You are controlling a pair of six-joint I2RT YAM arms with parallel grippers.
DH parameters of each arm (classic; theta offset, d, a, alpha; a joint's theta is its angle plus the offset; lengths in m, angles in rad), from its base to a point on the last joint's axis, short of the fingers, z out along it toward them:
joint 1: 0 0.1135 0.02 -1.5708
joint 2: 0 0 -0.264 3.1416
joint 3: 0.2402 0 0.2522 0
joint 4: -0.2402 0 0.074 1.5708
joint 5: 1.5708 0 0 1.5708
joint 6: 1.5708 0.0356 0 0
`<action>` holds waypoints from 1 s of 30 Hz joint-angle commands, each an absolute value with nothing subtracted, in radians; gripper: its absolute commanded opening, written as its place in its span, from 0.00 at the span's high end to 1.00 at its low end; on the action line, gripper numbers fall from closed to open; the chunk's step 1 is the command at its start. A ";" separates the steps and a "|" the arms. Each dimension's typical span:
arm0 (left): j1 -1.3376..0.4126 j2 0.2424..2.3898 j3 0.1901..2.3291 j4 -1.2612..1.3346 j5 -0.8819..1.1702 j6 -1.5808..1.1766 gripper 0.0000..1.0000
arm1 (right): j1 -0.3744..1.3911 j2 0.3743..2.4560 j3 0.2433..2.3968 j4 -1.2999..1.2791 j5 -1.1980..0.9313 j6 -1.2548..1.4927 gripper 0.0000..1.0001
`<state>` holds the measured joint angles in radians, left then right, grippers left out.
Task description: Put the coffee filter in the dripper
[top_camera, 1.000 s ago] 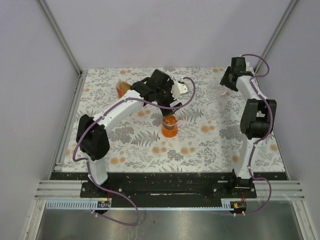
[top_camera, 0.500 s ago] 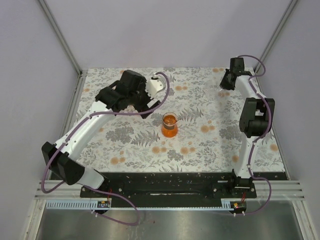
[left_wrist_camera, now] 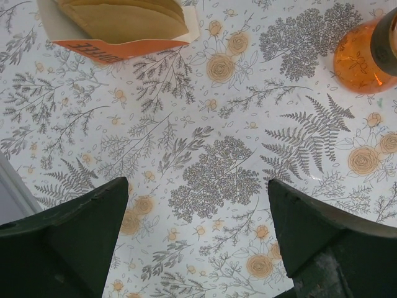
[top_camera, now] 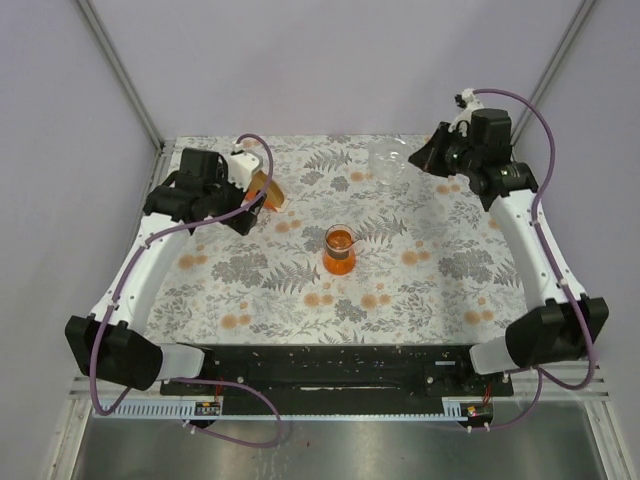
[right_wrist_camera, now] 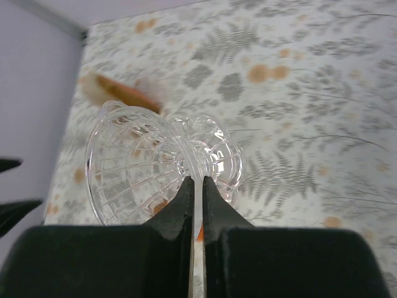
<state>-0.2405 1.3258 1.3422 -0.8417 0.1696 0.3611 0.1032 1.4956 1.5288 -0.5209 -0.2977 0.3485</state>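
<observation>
The left gripper [left_wrist_camera: 197, 186] hangs wide open and empty near the orange holder [left_wrist_camera: 124, 46], where the coffee filters [left_wrist_camera: 121, 15] sit stacked, none taken out; the right gripper [right_wrist_camera: 198, 183] is pinched almost closed on the clear dripper [right_wrist_camera: 155, 158], holding it tilted at the far side of the table [top_camera: 420, 290], well apart from the orange flask [top_camera: 340, 250]; a filter is yet to be picked and seated in the dripper
</observation>
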 commanded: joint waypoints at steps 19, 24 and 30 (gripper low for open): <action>-0.149 1.235 1.289 -0.776 0.224 0.322 0.01 | 0.439 1.480 1.397 -0.520 -0.328 0.364 1.00; -0.146 1.238 1.295 -0.775 0.218 0.327 0.01 | 0.460 1.494 1.374 -0.518 -0.334 0.353 1.00; -0.144 1.244 1.290 -0.775 0.232 0.324 0.01 | 0.480 1.529 1.394 -0.508 -0.318 0.345 1.00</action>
<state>-0.1505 1.2640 1.2919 -0.8135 0.2066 0.3389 0.4591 1.5146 1.3499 -0.5289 -0.3347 0.3614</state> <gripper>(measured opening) 0.988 0.043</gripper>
